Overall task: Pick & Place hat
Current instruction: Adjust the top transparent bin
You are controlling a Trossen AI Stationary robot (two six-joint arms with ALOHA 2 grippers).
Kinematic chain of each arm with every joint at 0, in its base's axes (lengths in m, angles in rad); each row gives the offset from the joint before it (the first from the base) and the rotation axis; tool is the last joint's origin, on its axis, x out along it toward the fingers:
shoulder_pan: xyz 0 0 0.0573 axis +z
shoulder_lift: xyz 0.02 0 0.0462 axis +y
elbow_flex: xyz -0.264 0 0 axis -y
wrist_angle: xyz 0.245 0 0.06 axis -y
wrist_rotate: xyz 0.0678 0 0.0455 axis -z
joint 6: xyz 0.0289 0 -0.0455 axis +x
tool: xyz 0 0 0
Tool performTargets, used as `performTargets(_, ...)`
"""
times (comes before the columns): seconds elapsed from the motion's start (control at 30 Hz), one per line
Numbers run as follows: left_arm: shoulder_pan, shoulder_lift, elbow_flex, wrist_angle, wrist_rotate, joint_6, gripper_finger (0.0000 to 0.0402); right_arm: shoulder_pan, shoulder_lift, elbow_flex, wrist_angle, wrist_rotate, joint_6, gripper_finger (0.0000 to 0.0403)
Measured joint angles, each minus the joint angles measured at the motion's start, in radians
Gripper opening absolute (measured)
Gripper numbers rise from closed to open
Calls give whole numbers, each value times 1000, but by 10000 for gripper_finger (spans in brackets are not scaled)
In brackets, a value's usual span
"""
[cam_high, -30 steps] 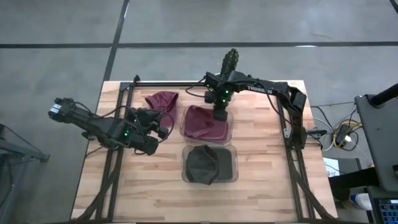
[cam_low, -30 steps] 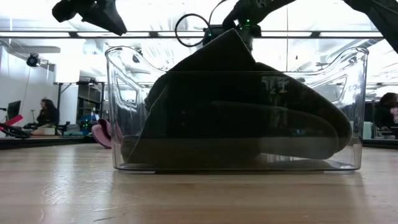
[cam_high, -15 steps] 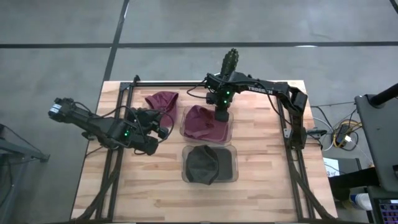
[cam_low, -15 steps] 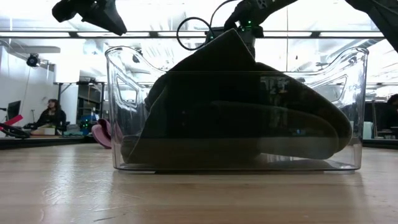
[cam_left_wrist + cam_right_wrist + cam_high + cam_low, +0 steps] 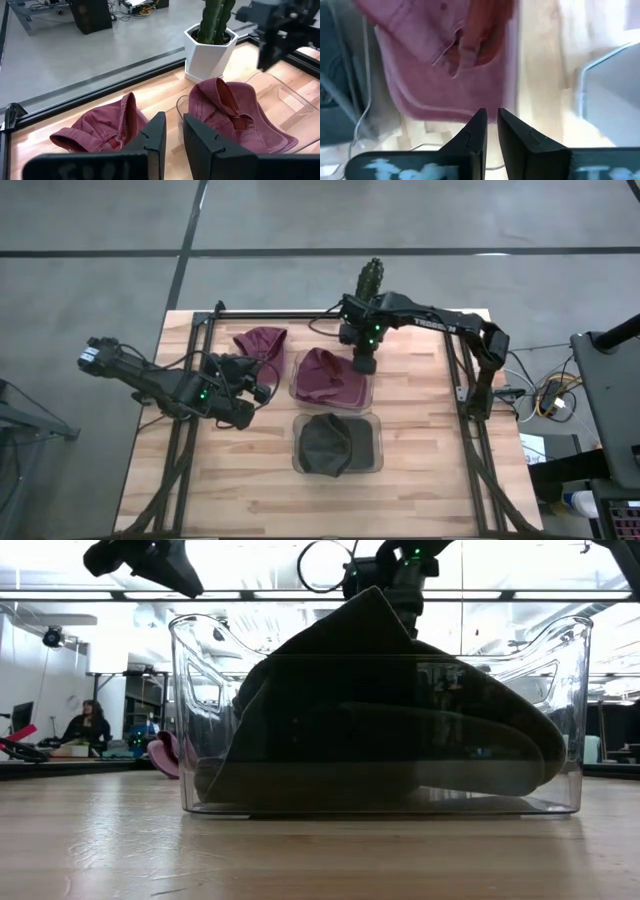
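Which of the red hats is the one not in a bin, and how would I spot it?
Start at the potted cactus on the wooden table's far edge. Toward the left arm, a maroon hat lies on bare wood; its twin sits in a clear bin.

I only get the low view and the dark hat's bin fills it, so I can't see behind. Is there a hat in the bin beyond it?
Observer: Yes, a maroon hat lies in the far bin.
Operator: Where is the right gripper?
Observer: The right gripper is above that bin's right edge, fingers nearly shut, holding nothing.
Operator: Any other hats?
Observer: A second maroon hat lies loose on the table, left of the bin.
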Motion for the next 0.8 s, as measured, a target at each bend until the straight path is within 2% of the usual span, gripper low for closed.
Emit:
performTargets(0.4, 0, 0, -12, 0, 0, -4, 60, 92, -10, -198, 8, -4, -22, 38)
performTargets(0.8, 0, 0, -12, 0, 0, -5, 60, 97, -34, -229, 13, -4, -19, 38)
